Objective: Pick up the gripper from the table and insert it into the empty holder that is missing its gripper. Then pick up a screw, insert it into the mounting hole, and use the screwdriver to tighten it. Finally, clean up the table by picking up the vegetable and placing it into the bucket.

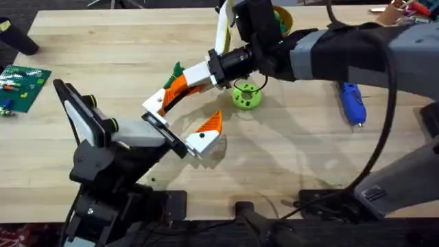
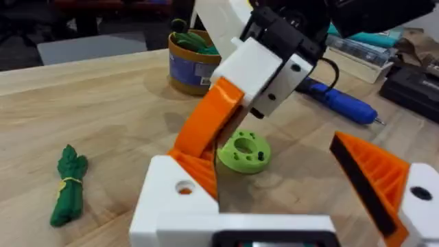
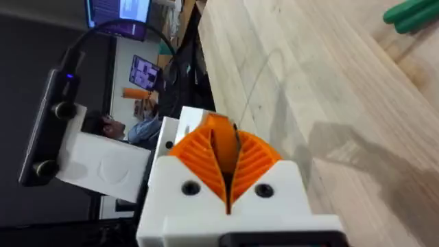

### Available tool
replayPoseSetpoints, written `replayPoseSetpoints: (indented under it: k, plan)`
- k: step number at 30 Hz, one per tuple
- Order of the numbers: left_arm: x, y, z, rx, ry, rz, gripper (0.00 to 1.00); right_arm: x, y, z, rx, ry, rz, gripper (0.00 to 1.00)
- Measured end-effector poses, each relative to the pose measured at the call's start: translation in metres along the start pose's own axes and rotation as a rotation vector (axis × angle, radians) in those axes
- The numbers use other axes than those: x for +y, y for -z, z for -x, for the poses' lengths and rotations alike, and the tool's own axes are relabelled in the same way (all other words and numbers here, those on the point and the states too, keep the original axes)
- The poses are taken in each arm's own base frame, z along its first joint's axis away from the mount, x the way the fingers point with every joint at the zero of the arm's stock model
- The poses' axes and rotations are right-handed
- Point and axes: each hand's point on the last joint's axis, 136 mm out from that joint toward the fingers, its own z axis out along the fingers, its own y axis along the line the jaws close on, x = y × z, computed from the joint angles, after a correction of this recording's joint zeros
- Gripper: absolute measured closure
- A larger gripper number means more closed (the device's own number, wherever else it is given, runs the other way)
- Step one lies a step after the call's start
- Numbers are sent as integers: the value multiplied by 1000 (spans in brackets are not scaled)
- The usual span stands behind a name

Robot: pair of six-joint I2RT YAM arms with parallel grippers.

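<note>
My right gripper point(image 1: 180, 84) reaches across the table and is shut on the orange tip of the gripper piece point(image 1: 164, 101). Its white base point(image 2: 171, 206) sits at the far end of the black holder point(image 1: 167, 134) on my left arm. My left gripper point(image 1: 184, 123) stands open, its other orange-and-white finger point(image 2: 384, 185) far to the side. In the right wrist view my pads point(image 3: 254, 161) are closed on the thin orange tip. The dark-green vegetable point(image 1: 177, 70) point(image 2: 68, 185) lies on the table behind. The blue screwdriver point(image 1: 353, 103) point(image 2: 339, 103) lies to the right. The bucket point(image 2: 188, 62) stands at the back.
A round light-green disc with holes point(image 1: 247, 96) point(image 2: 243, 151) lies just right of the two grippers. A green circuit board point(image 1: 20, 86) lies at the table's left edge and a black object point(image 1: 17, 38) at the far left corner.
</note>
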Motion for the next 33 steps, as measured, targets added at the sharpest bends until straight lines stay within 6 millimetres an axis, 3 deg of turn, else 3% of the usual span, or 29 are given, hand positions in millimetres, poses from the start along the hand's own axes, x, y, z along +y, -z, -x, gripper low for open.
replayPoseSetpoints:
  k: [16,33]
  plan:
    - [1,0,0,-1,0,3,18,2,-1,-1,7,36,8,983]
    - [-2,0,0,0,-8,-12,18,5,1,-3,17,36,30,762]
